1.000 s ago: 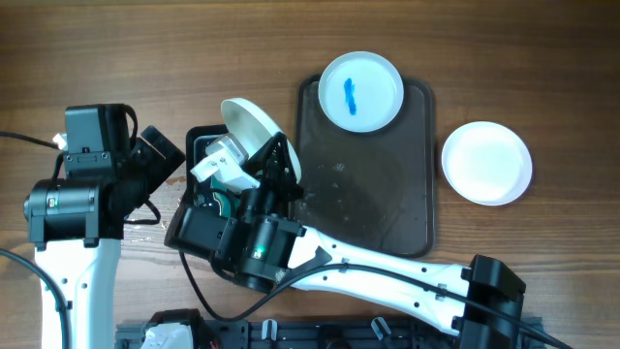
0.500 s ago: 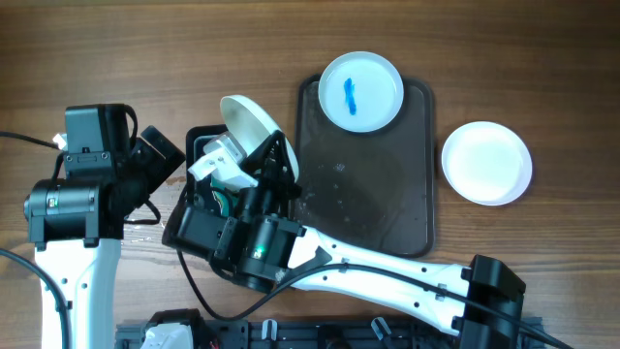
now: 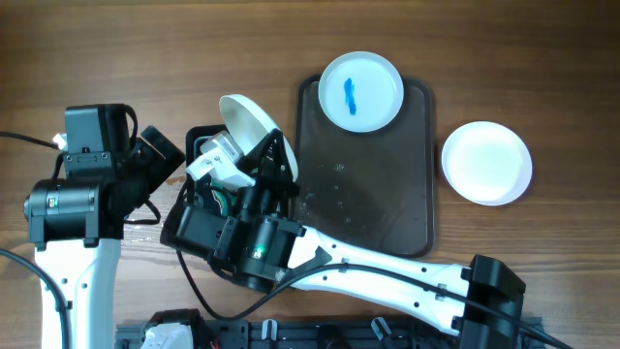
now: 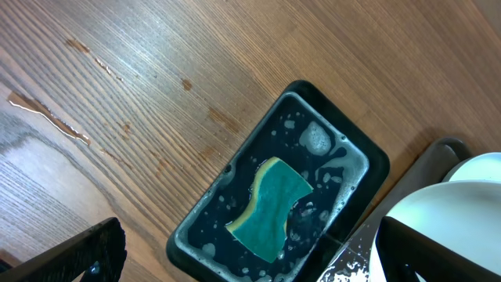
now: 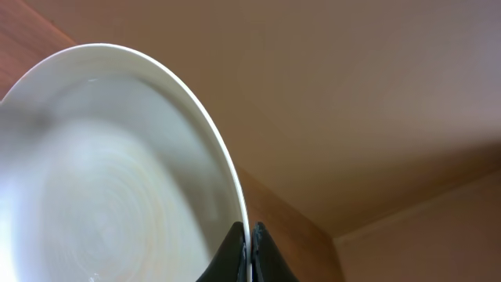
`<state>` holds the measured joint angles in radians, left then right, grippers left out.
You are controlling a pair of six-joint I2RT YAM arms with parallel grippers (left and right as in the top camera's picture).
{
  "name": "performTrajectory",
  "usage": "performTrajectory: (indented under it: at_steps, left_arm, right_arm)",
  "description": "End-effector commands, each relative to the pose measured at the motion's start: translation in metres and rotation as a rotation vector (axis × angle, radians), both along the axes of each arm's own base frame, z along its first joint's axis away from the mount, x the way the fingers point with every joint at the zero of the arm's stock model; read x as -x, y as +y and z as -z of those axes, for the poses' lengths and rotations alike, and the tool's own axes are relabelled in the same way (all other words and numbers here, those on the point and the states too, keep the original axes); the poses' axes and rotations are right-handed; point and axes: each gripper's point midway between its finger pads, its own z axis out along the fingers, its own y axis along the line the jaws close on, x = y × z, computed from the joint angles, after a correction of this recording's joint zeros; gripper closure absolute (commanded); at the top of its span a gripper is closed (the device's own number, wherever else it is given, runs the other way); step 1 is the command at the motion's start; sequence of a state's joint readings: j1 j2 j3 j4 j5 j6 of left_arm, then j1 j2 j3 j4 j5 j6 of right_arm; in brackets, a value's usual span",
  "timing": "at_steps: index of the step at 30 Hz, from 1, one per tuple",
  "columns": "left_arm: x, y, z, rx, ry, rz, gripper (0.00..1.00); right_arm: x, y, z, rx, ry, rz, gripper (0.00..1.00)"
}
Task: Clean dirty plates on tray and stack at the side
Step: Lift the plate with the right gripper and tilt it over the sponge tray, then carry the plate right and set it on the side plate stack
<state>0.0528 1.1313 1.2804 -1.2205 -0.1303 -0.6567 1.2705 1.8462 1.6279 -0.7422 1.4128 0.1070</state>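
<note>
The right claw is gripping the white plate by its rim, tilting it over the soapy basin, probably for draining; the left claw is waiting open.

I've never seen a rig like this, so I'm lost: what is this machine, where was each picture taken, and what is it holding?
These are two robot arms at a wooden table, each ending in a two-finger claw. One picture looks down from above; the other two come from cameras on the wrists. The right claw pinches the rim of a white plate, tilted over a black basin of soapy water holding a green sponge. The left claw is open and empty beside it. On the dark tray sits a plate with a blue smear; a clean-looking plate lies right of the tray.
</note>
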Motion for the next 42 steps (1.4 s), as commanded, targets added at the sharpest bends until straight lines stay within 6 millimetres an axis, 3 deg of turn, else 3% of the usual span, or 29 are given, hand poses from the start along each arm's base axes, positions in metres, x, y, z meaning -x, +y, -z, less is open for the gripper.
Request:
performTrajectory:
  at_steps: [1, 5, 7, 9, 12, 14, 18, 21, 23, 26, 28, 30, 34, 36, 39, 41, 42]
  left_arm:
    - [-0.001, 0.002, -0.006, -0.005, -0.017, -0.009, 0.00]
    - [-0.001, 0.002, -0.006, -0.005, -0.017, -0.009, 0.00]
    - [-0.001, 0.002, -0.006, -0.005, -0.017, -0.009, 0.00]
    - [-0.001, 0.002, -0.006, -0.005, -0.017, -0.009, 0.00]
    - [-0.001, 0.002, -0.006, -0.006, -0.017, -0.010, 0.00]
    - [-0.001, 0.002, -0.006, -0.005, -0.017, -0.009, 0.00]
    - [-0.001, 0.002, -0.006, -0.005, -0.017, -0.009, 0.00]
    - [-0.001, 0.002, -0.006, -0.005, -0.017, -0.009, 0.00]
    - [-0.001, 0.002, -0.006, -0.005, -0.017, -0.009, 0.00]
    - [-0.001, 0.002, -0.006, -0.005, -0.017, -0.009, 0.00]
    - [-0.001, 0.002, -0.006, -0.005, -0.017, -0.009, 0.00]
    - [-0.001, 0.002, -0.006, -0.005, -0.017, -0.009, 0.00]
    - [-0.001, 0.002, -0.006, -0.005, -0.017, -0.009, 0.00]
    - [-0.001, 0.002, -0.006, -0.005, -0.017, -0.009, 0.00]
    - [-0.001, 0.002, -0.006, -0.005, -0.017, -0.009, 0.00]
    - [-0.001, 0.002, -0.006, -0.005, -0.017, -0.009, 0.00]
    - [-0.001, 0.002, -0.006, -0.006, -0.017, -0.010, 0.00]
  right_arm:
    - [0.001, 0.005, -0.011, -0.101, 0.030, -0.036, 0.96]
    - [-0.016, 0.000, 0.032, -0.319, 0.236, -0.032, 0.96]
    - [-0.027, -0.006, 0.074, -0.487, 0.489, -0.001, 0.96]
    - [-0.038, -0.011, 0.099, -0.620, 0.711, 0.006, 0.96]
    - [-0.049, -0.018, 0.105, -0.758, 0.950, -0.084, 0.96]
    - [-0.059, -0.033, 0.089, -0.901, 1.072, -0.175, 0.96]
    - [-0.098, -0.118, 0.034, -1.171, 1.006, -0.179, 0.95]
    - [-0.118, -0.217, 0.010, -1.274, 0.822, -0.002, 0.96]
    - [-0.119, -0.302, 0.016, -1.310, 0.709, 0.233, 0.96]
    - [-0.094, -0.399, 0.053, -1.359, 0.662, 0.566, 0.95]
    - [-0.070, -0.439, 0.089, -1.415, 0.676, 0.723, 0.96]
    - [-0.047, -0.460, 0.128, -1.462, 0.710, 0.841, 0.96]
    - [-0.014, -0.473, 0.198, -1.501, 0.739, 0.975, 0.96]
    - [-0.009, -0.476, 0.214, -1.472, 0.726, 0.997, 0.96]
    - [-0.006, -0.486, 0.220, -1.375, 0.698, 1.050, 0.95]
    - [-0.003, -0.485, 0.217, -1.365, 0.706, 1.061, 0.76]
    - [-0.003, -0.485, 0.212, -1.374, 0.700, 1.072, 0.72]
